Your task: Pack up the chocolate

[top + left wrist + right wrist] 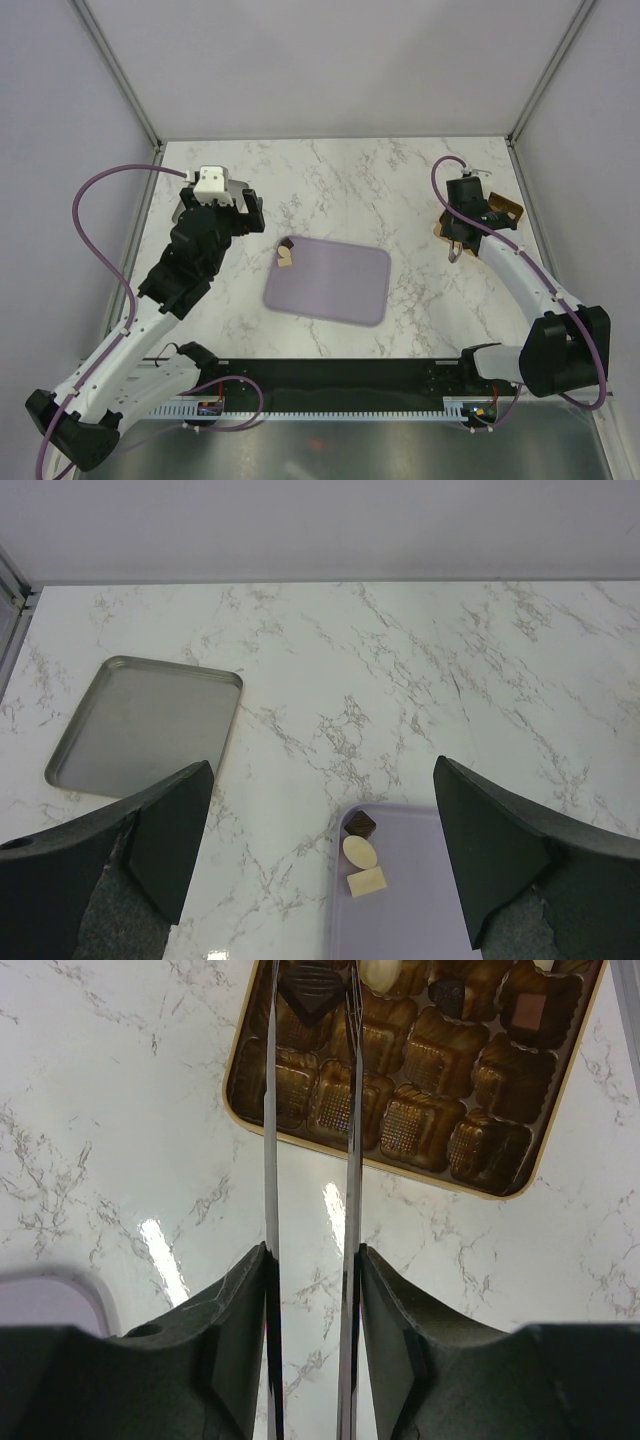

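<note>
At the far left corner of the lilac tray (340, 285), which lies flat in the middle of the marble desk (350, 185), sit three small pieces of chocolate (360, 852). One is dark brown, one a cream oval and one a cream block, and they form a short, close row along the tray's left edge.

The left pincer (322, 770) hovers over the left part of the desk, near that corner. Its two dark fingers are spread wide with nothing between them. A grey metal tray (145, 725) lies on the desk at the left of the left wrist view, well apart from the lilac tray.

By the desk's right edge sits a gold box (420, 1090) of moulded compartments, most showing only their ridged gold floors. More pieces rest in the box, among them a dark piece (312, 982), a cream one, a dark round one and a mid-brown square.

The right pincer (310, 1260) hangs above the box, pressed onto the two thin blades of the metal tongs (270, 1140). The blades run parallel and slightly apart. The dark piece lies between their tips, but whether they touch it cannot be told.
</note>
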